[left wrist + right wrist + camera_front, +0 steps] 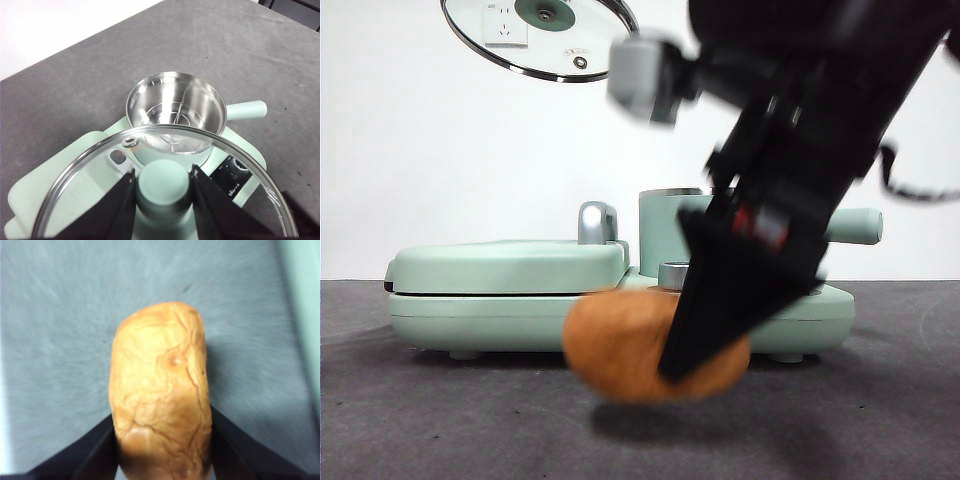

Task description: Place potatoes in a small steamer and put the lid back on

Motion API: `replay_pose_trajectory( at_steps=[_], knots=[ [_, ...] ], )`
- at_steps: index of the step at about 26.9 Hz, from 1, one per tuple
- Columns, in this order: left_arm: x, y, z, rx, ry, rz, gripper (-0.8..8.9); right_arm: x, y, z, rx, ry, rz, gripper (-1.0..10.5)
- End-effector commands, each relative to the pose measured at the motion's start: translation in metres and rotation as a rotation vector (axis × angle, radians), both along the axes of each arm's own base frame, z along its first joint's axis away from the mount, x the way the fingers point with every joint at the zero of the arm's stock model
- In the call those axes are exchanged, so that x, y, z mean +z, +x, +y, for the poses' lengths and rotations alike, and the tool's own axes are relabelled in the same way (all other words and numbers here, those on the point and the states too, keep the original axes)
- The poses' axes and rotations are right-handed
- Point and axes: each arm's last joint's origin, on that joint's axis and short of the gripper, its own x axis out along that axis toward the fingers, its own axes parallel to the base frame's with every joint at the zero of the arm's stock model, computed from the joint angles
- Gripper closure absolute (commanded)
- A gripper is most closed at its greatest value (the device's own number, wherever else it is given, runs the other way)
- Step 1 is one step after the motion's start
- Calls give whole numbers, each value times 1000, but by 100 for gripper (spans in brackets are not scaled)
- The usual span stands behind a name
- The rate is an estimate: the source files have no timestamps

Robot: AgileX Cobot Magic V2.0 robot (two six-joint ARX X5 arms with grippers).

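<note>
My right gripper (685, 360) is shut on the orange-brown potato (620, 345), which hangs just above the dark table in front of the appliance. The right wrist view shows the cracked potato (160, 390) clamped between both jaws of that gripper (161, 427). The glass lid (540, 35) is held high at the upper left. In the left wrist view my left gripper (162, 185) is shut on the lid's mint-green knob (162, 197), above the small steamer (175, 107). The steamer (665, 225) stands uncovered, with only a steel rack inside.
The steamer sits on a mint-green appliance base (800, 315), beside a flat griddle cover (510, 265) with a chrome handle (595, 222). The steamer's side handle (855, 227) points right. A control panel (230, 172) lies on the base. A white wall stands behind.
</note>
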Motion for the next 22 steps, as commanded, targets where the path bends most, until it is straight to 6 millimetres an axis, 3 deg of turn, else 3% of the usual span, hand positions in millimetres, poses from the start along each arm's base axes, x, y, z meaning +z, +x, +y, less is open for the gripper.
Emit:
replay_pose_trajectory(
  at_steps=[1,5,10,16,22],
  knots=[
    [11,-2,-1,-17,-20,-55,804,28,-3,-8,-115,39,8,781],
    [11,-2,-1,-17,-19,-55,804,81,-2,-35,-323,72,-32,780],
    [11,-2,-1,-17,-20,-55,804,151,26,-50,-482,185,-101,778],
    [11,-2,-1,-17,-20,-55,804,181,70,-48,-565,235,-158,778],
    [11,-2,-1,-17,-20,-55,804,179,123,-43,-634,217,-153,778]
  ],
)
